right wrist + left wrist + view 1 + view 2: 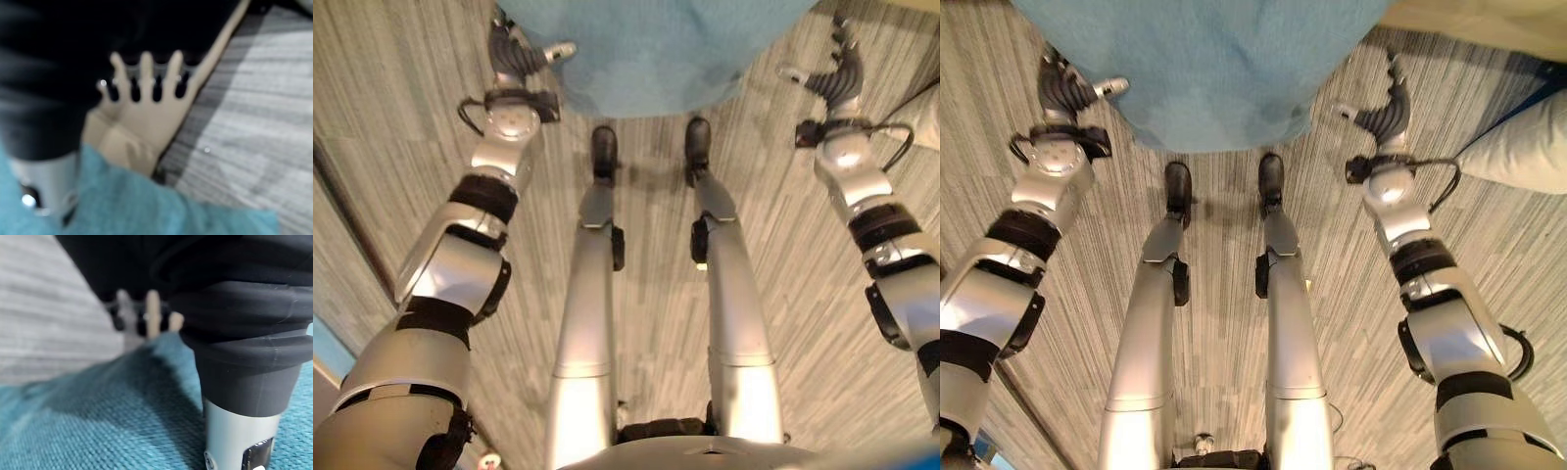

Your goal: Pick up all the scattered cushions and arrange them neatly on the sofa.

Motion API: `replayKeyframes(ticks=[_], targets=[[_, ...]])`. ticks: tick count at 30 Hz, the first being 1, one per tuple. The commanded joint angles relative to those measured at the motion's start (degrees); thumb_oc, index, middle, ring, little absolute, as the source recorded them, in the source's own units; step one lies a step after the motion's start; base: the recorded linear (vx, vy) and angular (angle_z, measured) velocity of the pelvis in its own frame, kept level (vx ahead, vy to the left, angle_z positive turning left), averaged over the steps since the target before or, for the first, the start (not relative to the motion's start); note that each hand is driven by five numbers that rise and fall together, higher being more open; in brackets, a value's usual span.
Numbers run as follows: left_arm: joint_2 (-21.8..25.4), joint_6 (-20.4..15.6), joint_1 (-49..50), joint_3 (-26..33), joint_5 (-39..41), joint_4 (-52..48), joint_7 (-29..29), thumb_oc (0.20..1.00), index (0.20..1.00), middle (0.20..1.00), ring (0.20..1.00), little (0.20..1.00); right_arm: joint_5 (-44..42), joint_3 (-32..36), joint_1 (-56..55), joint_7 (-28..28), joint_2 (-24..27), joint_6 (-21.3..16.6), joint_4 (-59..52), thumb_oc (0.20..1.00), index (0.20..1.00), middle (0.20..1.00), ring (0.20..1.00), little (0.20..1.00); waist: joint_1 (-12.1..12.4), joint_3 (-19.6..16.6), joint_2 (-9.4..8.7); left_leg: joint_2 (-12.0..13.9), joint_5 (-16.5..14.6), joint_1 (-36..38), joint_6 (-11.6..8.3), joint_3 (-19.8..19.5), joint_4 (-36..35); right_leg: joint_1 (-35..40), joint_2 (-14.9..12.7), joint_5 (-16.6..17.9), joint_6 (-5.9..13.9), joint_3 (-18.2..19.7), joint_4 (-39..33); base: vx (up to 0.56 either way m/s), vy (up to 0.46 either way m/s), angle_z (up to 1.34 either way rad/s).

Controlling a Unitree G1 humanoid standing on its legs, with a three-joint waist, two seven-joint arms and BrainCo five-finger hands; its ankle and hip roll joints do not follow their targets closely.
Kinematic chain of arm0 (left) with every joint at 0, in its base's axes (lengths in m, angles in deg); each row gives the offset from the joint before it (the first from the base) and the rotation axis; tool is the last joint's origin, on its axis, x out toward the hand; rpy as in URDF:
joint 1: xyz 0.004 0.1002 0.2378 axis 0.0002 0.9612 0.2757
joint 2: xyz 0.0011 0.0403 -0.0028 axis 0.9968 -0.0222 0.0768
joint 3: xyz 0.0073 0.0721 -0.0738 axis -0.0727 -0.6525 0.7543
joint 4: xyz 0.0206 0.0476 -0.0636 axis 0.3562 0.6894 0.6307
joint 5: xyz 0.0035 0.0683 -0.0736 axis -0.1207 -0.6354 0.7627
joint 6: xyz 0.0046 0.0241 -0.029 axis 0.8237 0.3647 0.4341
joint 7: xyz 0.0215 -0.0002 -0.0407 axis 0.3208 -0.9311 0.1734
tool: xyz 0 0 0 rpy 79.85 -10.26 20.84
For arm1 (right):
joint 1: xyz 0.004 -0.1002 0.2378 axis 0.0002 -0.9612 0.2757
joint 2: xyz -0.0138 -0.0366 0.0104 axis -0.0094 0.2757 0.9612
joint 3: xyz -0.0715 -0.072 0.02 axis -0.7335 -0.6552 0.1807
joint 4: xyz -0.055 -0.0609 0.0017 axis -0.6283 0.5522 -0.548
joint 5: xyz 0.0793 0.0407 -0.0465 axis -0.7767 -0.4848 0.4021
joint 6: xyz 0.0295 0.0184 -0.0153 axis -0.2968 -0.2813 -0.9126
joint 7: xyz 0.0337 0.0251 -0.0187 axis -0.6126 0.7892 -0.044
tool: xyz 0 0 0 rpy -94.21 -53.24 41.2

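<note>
Cushion (1209, 69), teal and coarse-woven, lying on the grey streaked carpet floor (401, 127) (its far part cut off by the view's edge). Left robot hand (524, 54) at the cushion's left edge, thumb stretched toward the fabric, touching or nearly so; the remaining fingers stand spread, in sight beside the cloth. Right robot hand (1381, 113) at the cushion's right edge, fingers arched and spread, thumb pointing at the cushion, not closed round it. Teal weave pressed up close under both wrists in the wrist views. Beyond the right robot hand, well apart from the cushion, a second pale cushion (1518, 147) on the same floor, edged by a dark blue strip.
</note>
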Motion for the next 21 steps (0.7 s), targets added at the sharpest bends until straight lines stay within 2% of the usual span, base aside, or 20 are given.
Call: replayKeyframes(ticks=[1, 5, 6, 7, 14, 17, 18, 19, 20, 21], targets=[[1.53, -0.33, 1.75, 1.43, -2.07, -1.06, 0.77, 1.0, 1.0, 1.0, 1.0, 1.0, -2.54, -1.8, -1.22, 0.49, 0.4, -1.82, -0.74, 1.0, 1.0, 1.0, 1.0, 1.0, -0.74, -1.25, 1.38, -1.8, -6.32, -0.56, 2.24, -1.41, 7.22, 2.57, -0.47, 1.65, 3.36, 0.36, -2.54, 0.01, -0.016, -0.03], [1.53, -0.34, 1.74, 1.43, -2.07, -1.05, 0.77, 1.0, 1.0, 1.0, 1.0, 1.0, -2.55, -1.81, -1.21, 0.5, 0.4, -1.83, -0.72, 1.0, 1.0, 1.0, 1.0, 1.0, -0.74, -1.27, 1.39, -1.8, -6.33, -0.61, 2.24, -1.42, 7.25, 2.53, -0.47, 1.64, 3.36, 0.36, -2.52, 0.0, -0.022, -0.01], [0.87, -0.61, -2.98, -1.89, -1.55, -3.16, 1.24, 1.0, 1.0, 1.0, 1.0, 1.0, -4.83, -5.05, 4.11, 1.27, 0.59, -1.49, 0.14, 1.0, 1.0, 1.0, 1.0, 1.0, -0.43, -0.92, 1.94, -1.69, -5.76, -3.72, 1.96, -1.41, 8.1, -0.27, -0.49, 1.45, 3.17, -0.22, -0.84, 0.0, -0.073, 0.01], [0.88, -0.62, -3.04, -1.89, -1.54, -3.13, 1.23, 1.0, 1.0, 1.0, 1.0, 1.0, -4.88, -5.1, 4.22, 1.31, 0.6, -1.52, 0.23, 1.0, 1.0, 1.0, 1.0, 1.0, -0.45, -0.94, 1.96, -1.7, -5.76, -3.81, 1.96, -1.42, 8.14, -0.36, -0.5, 1.44, 3.16, -0.23, -0.81, 0.01, -0.091, 0.0], [-2.64, -1.27, -5.82, -3.96, -1.03, -5.69, 0.66, 1.0, 1.0, 1.0, 1.0, 1.0, -20.04, -5.99, 6.49, 9.45, -2.78, -4.68, -0.27, 1.0, 1.0, 1.0, 1.0, 1.0, 0.44, -0.62, 2.84, -1.82, -5.37, -4.81, 2.09, -1.73, 8.78, -2.2, -0.14, 0.36, 2.54, -0.56, 2.02, 0.01, -0.037, 0.04], [-5.1, -1.54, -7.09, -4.5, 0.83, -4.5, -0.18, 1.0, 1.0, 1.0, 1.0, 1.0, -21.79, -8.34, 9.61, 11.2, -6.11, -4.69, 0.56, 1.0, 1.0, 1.0, 1.0, 1.0, 0.94, -0.61, 3.39, -1.61, -5.04, -4.83, 1.97, -2.05, 8.93, -2.23, -0.07, 0.01, 2.32, -1.07, 2.53, 0.02, -0.035, 0.04], [-5.94, -1.91, -7.28, -4.54, 1.89, -4.53, -0.41, 1.0, 1.0, 1.0, 1.0, 1.0, -22.01, -8.94, 10.65, 11.13, -8.15, -4.7, 0.72, 1.0, 1.0, 1.0, 1.0, 1.0, 1.1, -0.61, 3.6, -1.61, -4.99, -4.83, 1.94, -2.03, 8.97, -2.23, -0.07, 0.01, 2.24, -1.18, 2.66, 0.01, -0.064, 0.05], [-9.05, -3.36, -7.45, -3.13, 5.53, -5.77, -0.02, 1.0, 1.0, 1.0, 1.0, 1.0, -21.43, -10.14, 12.92, 10.91, -14.07, -4.94, -0.06, 1.0, 1.0, 1.0, 1.0, 1.0, 1.59, -0.61, 4.02, -1.55, -4.64, -4.83, 2.01, -2.06, 8.67, -2.24, -0.05, -0.11, 2.16, -1.69, 2.63, 0.01, -0.055, 0.03], [-9.48, -3.67, -7.31, -2.85, 5.85, -6.47, 0.22, 1.0, 1.0, 1.0, 1.0, 1.0, -20.99, -10.42, 13.35, 10.75, -14.99, -4.98, -0.41, 1.0, 1.0, 1.0, 1.0, 1.0, 1.69, -0.61, 4.1, -1.58, -4.53, -4.83, 2.0, -2.17, 8.68, -2.24, -0.1, -0.15, 2.14, -1.93, 2.76, 0.01, -0.05, 0.02], [-9.89, -4.17, -7.35, -2.46, 6.69, -7.0, 0.26, 0.928, 0.928, 0.928, 0.928, 0.928, -21.21, -10.21, 13.57, 10.58, -16.37, -5.26, -1.06, 0.815, 0.815, 0.815, 0.815, 0.815, 1.86, -0.62, 4.16, -1.52, -4.4, -4.82, 1.97, -2.28, 8.63, -2.24, 0.01, -0.15, 2.12, -2.08, 2.86, 0.0, -0.018, 0.06]])
